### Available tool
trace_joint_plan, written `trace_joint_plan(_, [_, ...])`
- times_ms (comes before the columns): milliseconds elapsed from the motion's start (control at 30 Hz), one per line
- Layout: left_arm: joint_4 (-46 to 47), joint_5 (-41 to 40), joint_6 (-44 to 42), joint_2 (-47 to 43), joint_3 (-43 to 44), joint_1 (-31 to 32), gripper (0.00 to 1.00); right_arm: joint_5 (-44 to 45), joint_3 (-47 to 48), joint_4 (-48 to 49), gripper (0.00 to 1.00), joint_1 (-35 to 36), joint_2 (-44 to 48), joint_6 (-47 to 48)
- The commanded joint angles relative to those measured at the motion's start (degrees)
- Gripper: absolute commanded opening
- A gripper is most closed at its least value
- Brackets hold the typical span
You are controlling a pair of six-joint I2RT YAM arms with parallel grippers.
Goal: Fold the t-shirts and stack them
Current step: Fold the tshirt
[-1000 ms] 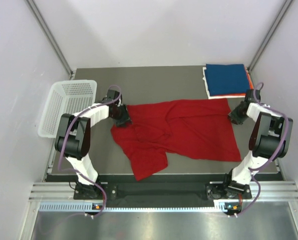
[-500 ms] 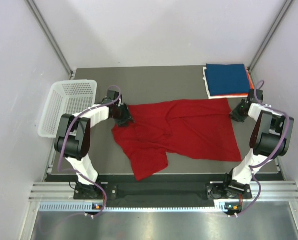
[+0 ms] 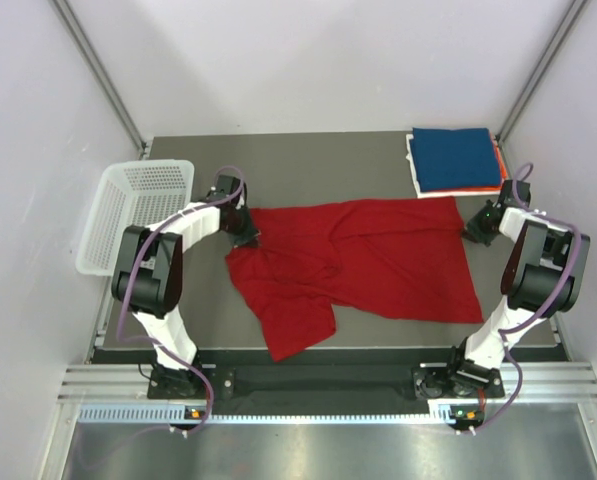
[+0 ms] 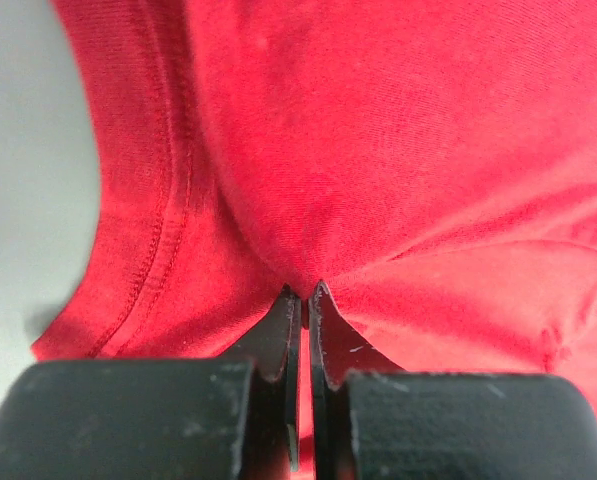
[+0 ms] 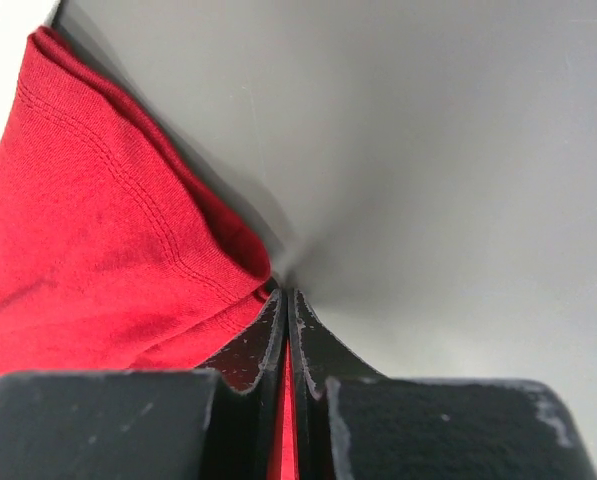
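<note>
Folded dark-blue-topped t-shirt stack (image 3: pixel 456 158) sits upper right, but the big rumpled red cloth t-shirt (image 3: pixel 378 262) mid-frame isn't folded yet, with left gripper (image 4: pixel 303 296) and right gripper (image 5: pixel 284 300) each pinching an edge.

Left arm (image 3: pixel 183 225), right arm (image 3: pixel 538 280): white shells, black joints, purple cables (image 3: pixel 121 310); matte black fingers (image 4: pixel 276 345).

No writing, label, brand, number or sign can be read in any view (the red shirt (image 4: pixel 398 150), seen close up from both wrists, shows only plain cloth and hem stitching).
</note>
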State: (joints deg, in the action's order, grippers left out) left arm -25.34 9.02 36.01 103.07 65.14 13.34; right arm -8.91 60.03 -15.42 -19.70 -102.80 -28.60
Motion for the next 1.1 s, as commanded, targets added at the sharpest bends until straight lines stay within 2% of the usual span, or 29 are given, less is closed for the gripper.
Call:
trace_joint_plan(0, [-4.44, -6.54, -2.43, 1.08, 3.49, 0.02, 0.0, 3.19, -0.88, -2.86, 0.0, -1.21, -1.87, -0.05])
trace_joint_plan(100, [-5.94, -10.66, -3.14, 1.35, 4.99, -0.07, 0.05, 3.98, -0.7, -3.21, 0.0, -1.3, -1.61, -0.23])
trace_joint_plan(167, [-6.39, -11.39, -3.31, 1.61, 5.87, -0.07, 0.13, 4.86, -0.53, -3.74, 0.0, -1.3, -1.17, -0.4])
trace_joint_plan(233, [-6.82, -10.95, -3.4, 2.14, 7.27, -0.07, 0.15, 5.22, -0.53, -4.0, 0.0, -1.3, -0.82, -0.4])
trace_joint_plan(367, [-8.31, -9.63, -3.49, 3.89, 10.43, -0.07, 0.35, 3.29, -1.23, -3.66, 0.0, -1.21, 0.67, -0.06])
trace_joint_plan(400, [-8.49, -9.28, -3.49, 3.9, 10.96, -0.07, 0.43, 1.11, -1.49, -3.13, 0.04, -1.3, 1.02, 0.73])
trace_joint_plan(433, [-8.67, -7.54, -3.49, 3.72, 11.93, -0.07, 0.45, 0.3, -2.19, -2.17, 0.09, -1.21, 1.46, 1.17])
trace_joint_plan(467, [-8.84, -7.17, -3.58, 3.02, 12.2, -0.07, 0.47, -0.66, -2.37, -1.72, 0.24, -1.21, 2.16, 2.31])
trace_joint_plan(500, [-8.76, -6.74, -3.58, 2.5, 12.37, 0.01, 0.53, -2.94, -2.29, -1.54, 0.29, -1.21, 2.17, 2.84])
trace_joint_plan(600, [-8.41, -5.42, -4.01, -0.23, 11.5, 0.1, 0.56, -4.27, -2.19, -1.81, 0.32, -1.21, 1.73, 3.11])
trace_joint_plan(833, [-5.42, 1.0, -4.28, -6.29, 5.35, 0.54, 0.55, -5.24, -4.31, -0.31, 0.31, -1.04, 2.61, 3.55])
trace_joint_plan(1067, [-3.4, 0.39, -4.02, -4.02, 2.27, 0.46, 0.55, -4.89, -3.96, -2.42, 0.32, -0.6, 3.58, 4.08])
